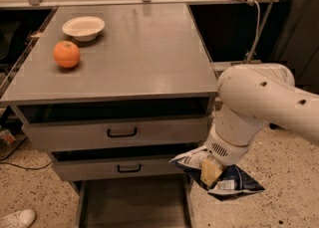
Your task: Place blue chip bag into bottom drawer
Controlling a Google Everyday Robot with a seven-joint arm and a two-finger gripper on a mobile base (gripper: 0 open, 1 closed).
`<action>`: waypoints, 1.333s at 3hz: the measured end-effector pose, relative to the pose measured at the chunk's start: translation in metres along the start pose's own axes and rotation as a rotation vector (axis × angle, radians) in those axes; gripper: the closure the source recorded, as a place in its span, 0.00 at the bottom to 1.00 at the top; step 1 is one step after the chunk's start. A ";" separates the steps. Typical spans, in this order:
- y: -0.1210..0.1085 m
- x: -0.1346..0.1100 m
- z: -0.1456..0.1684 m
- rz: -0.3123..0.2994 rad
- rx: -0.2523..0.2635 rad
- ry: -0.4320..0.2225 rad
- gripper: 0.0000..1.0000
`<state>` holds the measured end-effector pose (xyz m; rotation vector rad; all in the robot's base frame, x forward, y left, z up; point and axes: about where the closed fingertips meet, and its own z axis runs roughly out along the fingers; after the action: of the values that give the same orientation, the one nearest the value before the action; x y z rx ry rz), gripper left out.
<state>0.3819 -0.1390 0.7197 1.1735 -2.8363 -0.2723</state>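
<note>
The blue chip bag (234, 179), dark blue with white patches, hangs crumpled in my gripper (210, 171). The gripper is shut on the bag, low at the right front corner of the cabinet, beside the second drawer. The bottom drawer (133, 204) is pulled out below, a wide shallow grey tray with side rails; its floor shows nothing in it. The bag is to the right of and slightly above the tray's right rail. My white arm (259, 107) comes in from the right.
Two grey drawers with black handles (122, 132) sit above the tray. An orange fruit (67, 54) and a white bowl (83, 27) lie on the cabinet top at the back left. A white shoe (17, 218) lies on the speckled floor at left.
</note>
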 end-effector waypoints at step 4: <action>0.019 -0.015 0.165 0.154 -0.213 -0.001 1.00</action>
<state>0.3590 -0.0927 0.5607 0.9095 -2.7928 -0.5488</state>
